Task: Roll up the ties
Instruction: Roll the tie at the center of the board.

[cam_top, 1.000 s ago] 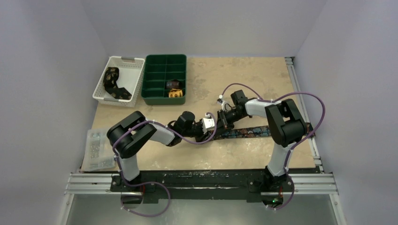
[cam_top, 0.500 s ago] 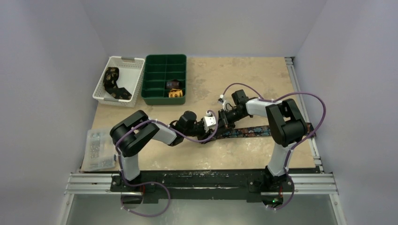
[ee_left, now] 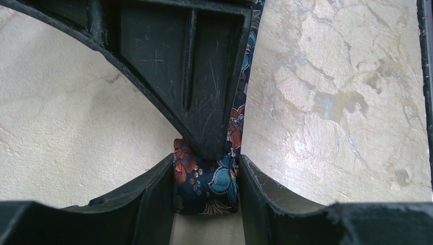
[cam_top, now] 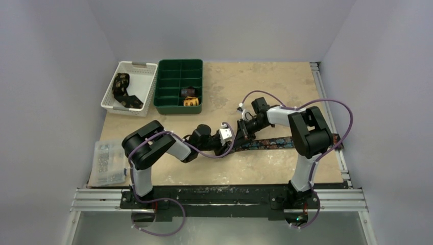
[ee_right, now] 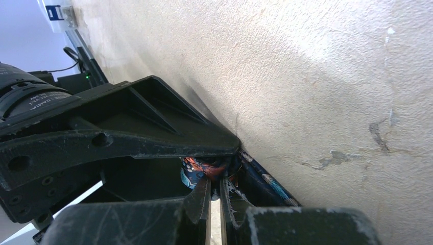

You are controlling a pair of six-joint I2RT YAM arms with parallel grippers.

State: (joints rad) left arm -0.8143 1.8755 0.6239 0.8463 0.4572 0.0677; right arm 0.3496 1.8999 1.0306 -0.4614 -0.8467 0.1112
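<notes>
A dark navy tie (cam_top: 275,142) with a coloured floral print lies flat across the table's right half, its left end wound into a small roll (ee_left: 207,184). My left gripper (ee_left: 206,166) is part open around that roll, one finger (ee_left: 155,191) on each side of it. My right gripper (ee_right: 218,181) comes in from above, shut, its tips buried in the roll's fabric. In the top view the left gripper (cam_top: 236,138) and the right gripper (cam_top: 244,130) meet at the roll, which is hidden there. Rolled ties (cam_top: 190,97) sit in a green tray, and a dark tie (cam_top: 122,87) lies in a white basket.
The green divided tray (cam_top: 178,66) and the white basket (cam_top: 137,65) stand at the back left. A clear box (cam_top: 106,162) of small parts sits at the left edge. Purple cables (cam_top: 327,102) loop off both arms.
The left arm's elbow has shifted slightly to the right. Both grippers stay at the roll.
</notes>
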